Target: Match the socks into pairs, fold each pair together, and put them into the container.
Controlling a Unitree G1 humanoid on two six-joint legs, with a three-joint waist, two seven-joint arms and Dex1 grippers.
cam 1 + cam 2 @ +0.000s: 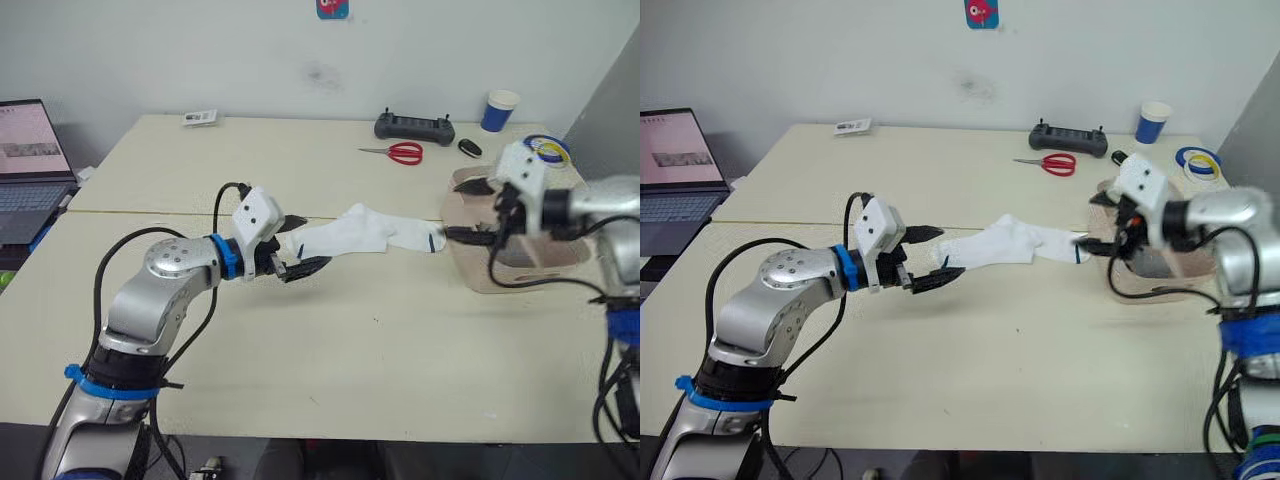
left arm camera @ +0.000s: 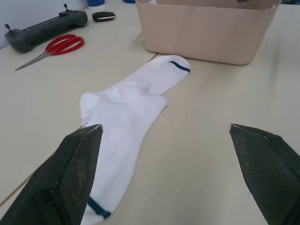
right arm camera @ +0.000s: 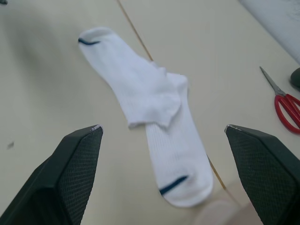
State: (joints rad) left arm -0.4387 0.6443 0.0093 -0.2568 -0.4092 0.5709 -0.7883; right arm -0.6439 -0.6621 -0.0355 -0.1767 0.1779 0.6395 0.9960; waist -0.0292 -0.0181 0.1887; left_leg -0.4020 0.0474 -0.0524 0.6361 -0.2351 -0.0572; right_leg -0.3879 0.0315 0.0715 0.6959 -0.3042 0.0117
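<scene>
On the beige table (image 1: 380, 370), the pale pink-beige plastic tub (image 1: 480, 265) sits by my right gripper (image 1: 470, 236). The white socks with dark toe tips (image 1: 365, 232) lie overlapped, long axis running from my left gripper (image 1: 295, 245) to the tub (one toe each way). Both jaws gape, empty. Folding comes next, I judge: pinch one end, carry it over.

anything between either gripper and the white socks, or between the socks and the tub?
Nothing visible. The white socks lie overlapped on bare table between the open left gripper and the open right gripper, each facing one end. The container sits right past the socks' far toe end; the scissors lie well behind that path.
</scene>
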